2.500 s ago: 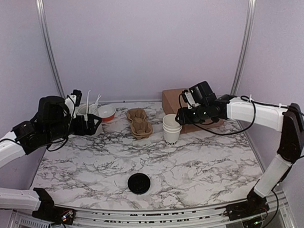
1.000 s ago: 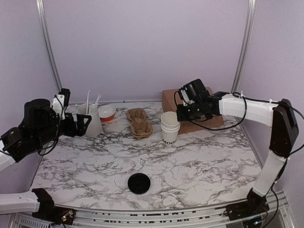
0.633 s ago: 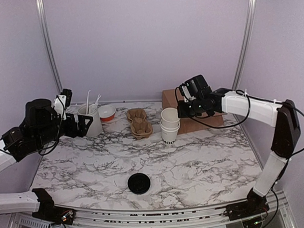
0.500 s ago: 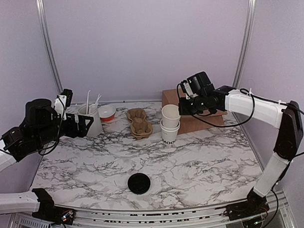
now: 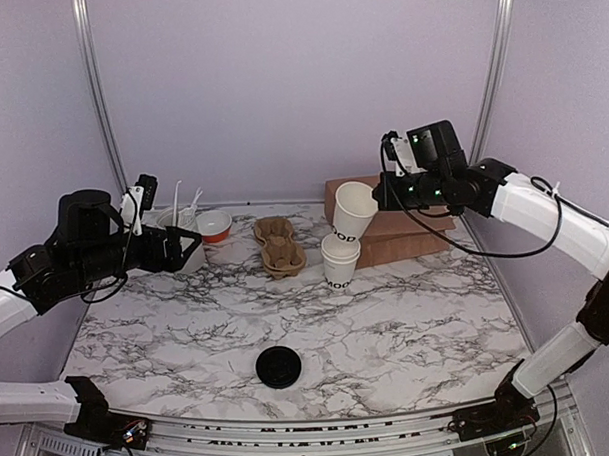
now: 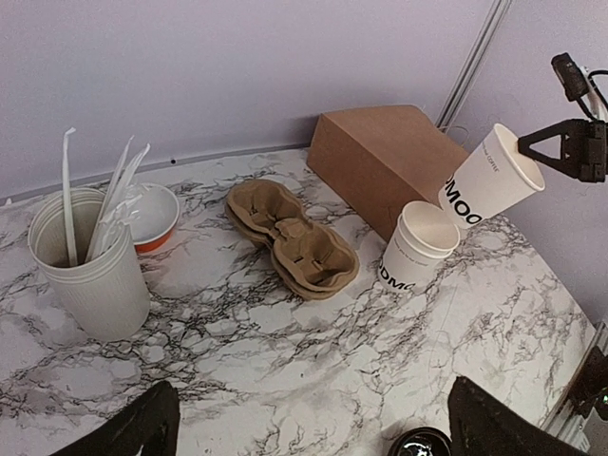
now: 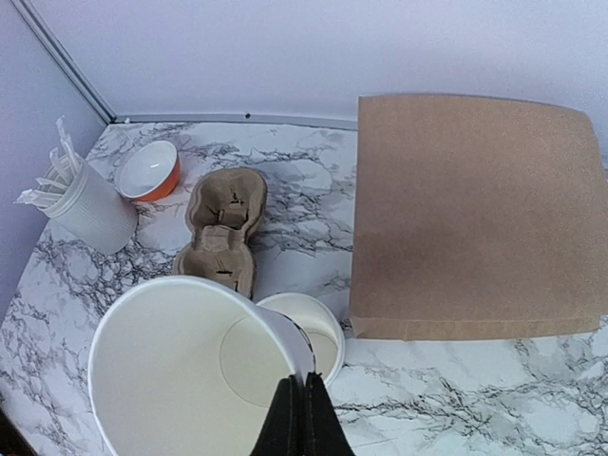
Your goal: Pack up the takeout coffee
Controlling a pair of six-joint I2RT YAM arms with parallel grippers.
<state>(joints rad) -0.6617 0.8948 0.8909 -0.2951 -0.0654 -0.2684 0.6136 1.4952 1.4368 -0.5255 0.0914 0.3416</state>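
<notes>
No cup with a lid shows, so the takeout coffee is out of view. My right gripper (image 5: 376, 197) (image 7: 306, 399) is shut on the rim of a lidless white paper cup (image 5: 352, 210) (image 6: 489, 177) (image 7: 190, 370). That cup hangs tilted in the air above a short stack of the same cups (image 5: 340, 262) (image 6: 418, 244) (image 7: 309, 337). A flat black lid (image 5: 278, 367) (image 6: 423, 445) lies loose near the front. At the left, my left gripper (image 5: 180, 247) (image 6: 313, 427) stands wide open and holds nothing.
A brown paper bag (image 5: 395, 240) (image 7: 470, 214) lies at the back right, behind the cups. A cardboard cup carrier (image 5: 279, 245) (image 6: 294, 237) sits at the back centre. A red bowl (image 5: 214, 225) and a white cup of utensils (image 5: 185, 242) (image 6: 90, 266) stand back left.
My right gripper has lifted the top cup off the stack, up and to the right, and the cup now tilts. The left arm stays open.
</notes>
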